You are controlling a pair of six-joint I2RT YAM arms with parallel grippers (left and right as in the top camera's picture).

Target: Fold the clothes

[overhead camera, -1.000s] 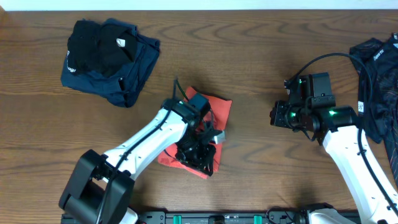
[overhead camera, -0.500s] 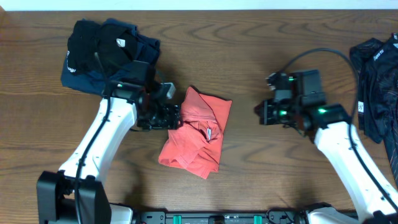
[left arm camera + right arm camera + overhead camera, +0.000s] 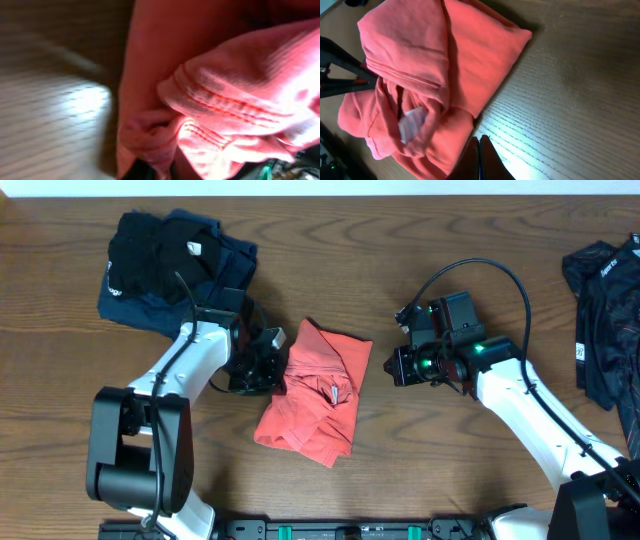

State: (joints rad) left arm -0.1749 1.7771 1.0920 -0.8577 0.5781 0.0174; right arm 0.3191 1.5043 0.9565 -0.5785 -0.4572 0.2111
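Orange shirt [image 3: 318,390] lies mid-table [image 3: 430,480], bunched into a rough, lopsided packet. Layers overlap unevenly, one stitched hem is rolled, and a white label [image 3: 337,392] shows on top, so this is not a clean fold. Left gripper [image 3: 268,366] sits at the shirt's left edge, jaws clenched. Its own wrist view is blurred but shows hem gathered right at the fingers, and the right wrist view shows a dark finger buried in that edge. That reads as a pinch on the cloth; how many layers it has, cannot tell. Right gripper [image 3: 398,366] is closed on nothing, fingers pressed together over bare wood just beside the shirt's right edge, not touching it. Dark pile [image 3: 170,270] of black and navy garments sits at the far left, well apart. Whether it is folded or only heaped, cannot tell. Another dark garment [image 3: 605,310] lies at the right edge, partly out of frame, with nothing near it. Step in hand, by my reading: reworking the orange shirt's fold from its left side. Task looks around the middle, with one garment part-folded and the right-hand one not begun. The next move calls for letting go of the pinched edge and moving the left gripper further onto the shirt to regrip. The right gripper would have to open and pin or take the opposite edge. Risk: the pinch has only the top layer and the packet unrolls.
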